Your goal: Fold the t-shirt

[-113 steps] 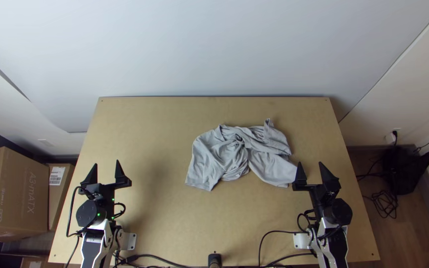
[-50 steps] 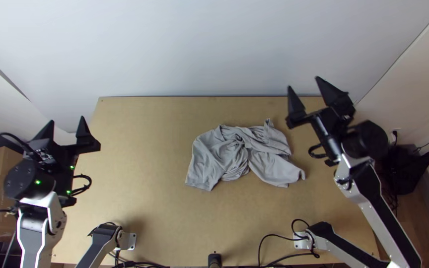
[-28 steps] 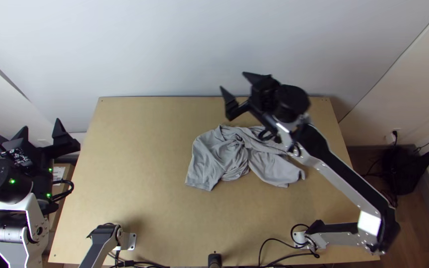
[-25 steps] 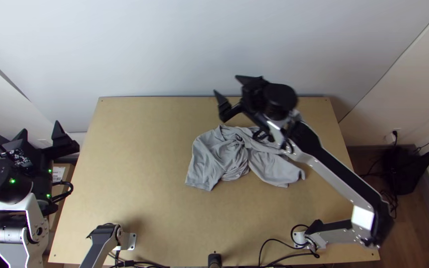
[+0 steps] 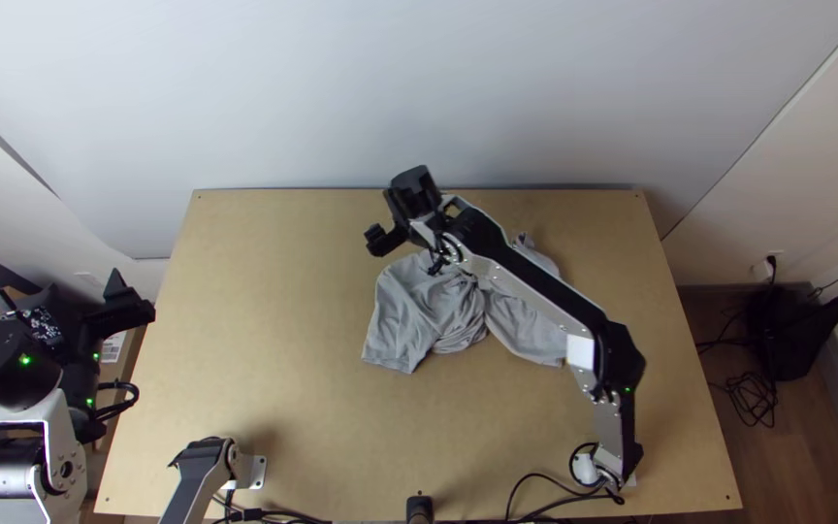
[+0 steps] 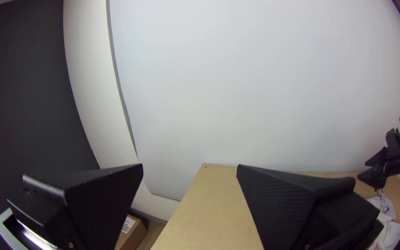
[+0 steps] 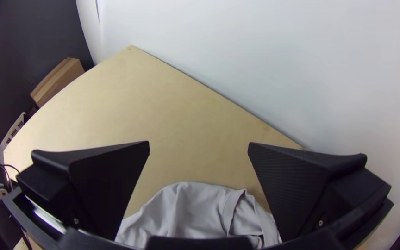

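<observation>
1. Top view: the grey t-shirt lies bunched on the light wooden bench, around the middle and towards the right side, with creases and overlapping layers running across it.
2. In the same view, the right arm slants over the t-shirt and hides part of it. Its end effector, the right end effector, is above the far part of the bench, past the t-shirt's upper left.
3. Right wrist view: the right end effector is open, its two flat black fingers wide apart. Bare bench and a rumpled part of the t-shirt show beyond the gap.
4. Top view: the left end effector is at the bench's left edge, well apart from the t-shirt, near a cardboard box.
5. Left wrist view: the left end effector is open too, with a broad gap through which the bench's far corner and the pale wall can be seen. Farther off, the right end effector is close to the t-shirt, above it.
</observation>
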Controlling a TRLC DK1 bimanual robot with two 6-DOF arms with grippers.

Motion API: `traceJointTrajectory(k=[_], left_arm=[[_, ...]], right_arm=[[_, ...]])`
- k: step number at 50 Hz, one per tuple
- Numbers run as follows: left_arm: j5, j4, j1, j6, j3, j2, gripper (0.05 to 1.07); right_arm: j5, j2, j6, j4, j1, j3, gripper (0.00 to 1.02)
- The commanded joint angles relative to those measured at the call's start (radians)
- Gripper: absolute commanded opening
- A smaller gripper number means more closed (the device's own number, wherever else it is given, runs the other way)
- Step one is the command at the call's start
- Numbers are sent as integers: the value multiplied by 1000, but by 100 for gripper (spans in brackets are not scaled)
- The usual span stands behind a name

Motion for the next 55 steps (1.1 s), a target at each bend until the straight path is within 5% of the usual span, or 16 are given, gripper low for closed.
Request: traceJointTrajectory(k=[1, 5, 16, 45, 55], left_arm=[[1, -41, 13, -17, 21, -8, 103], [19, -72, 15, -32, 20, -14, 103], [35, -97, 25, -43, 8, -42, 103], [44, -123, 32, -41, -87, -69, 103], [42, -123, 32, -40, -94, -74, 103]], right_arm=[[21, 100, 62, -91, 12, 119, 98], [19, 179, 94, -206, 15, 217, 97], [19, 268, 181, -257, 20, 221, 97], [21, 395, 185, -269, 79, 233, 97], [23, 438, 185, -249, 76, 240, 86]])
